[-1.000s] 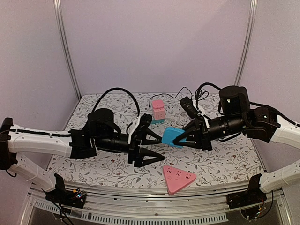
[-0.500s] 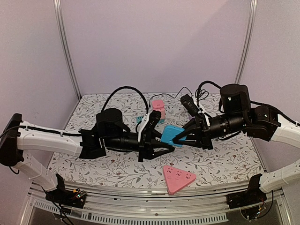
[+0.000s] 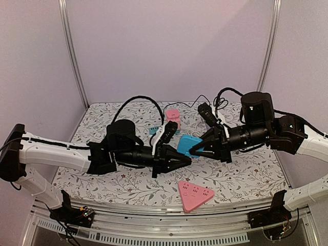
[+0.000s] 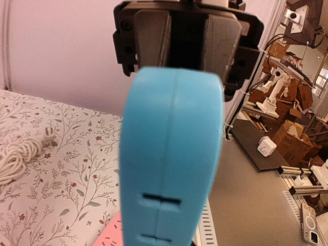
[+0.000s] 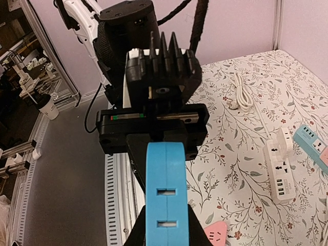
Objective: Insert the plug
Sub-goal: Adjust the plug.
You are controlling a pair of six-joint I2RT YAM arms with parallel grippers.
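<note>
My right gripper point(image 3: 192, 151) is shut on a blue triangular socket block point(image 3: 188, 144) and holds it in the air over the middle of the table. Its narrow edge with two slots point(image 5: 165, 192) faces the right wrist camera. My left gripper point(image 3: 187, 160) points at the block from the left, jaws shut, tips just under its near edge. The left wrist view is filled by the block point(image 4: 171, 154), which hides the left fingers, so whether they pinch anything does not show. The white plug point(image 4: 48, 134) lies on the cloth with its coiled cord point(image 5: 241, 92).
A pink triangular socket point(image 3: 195, 195) lies at the front. Behind the arms stand a pink block socket point(image 3: 173, 119) and a light blue strip point(image 3: 154, 130). A white power strip point(image 5: 281, 169) lies on the floral cloth point(image 3: 241, 177).
The left arm has moved right, up to the blue block, and its jaws have gone from wide open to shut. The right gripper and the block have barely moved.
</note>
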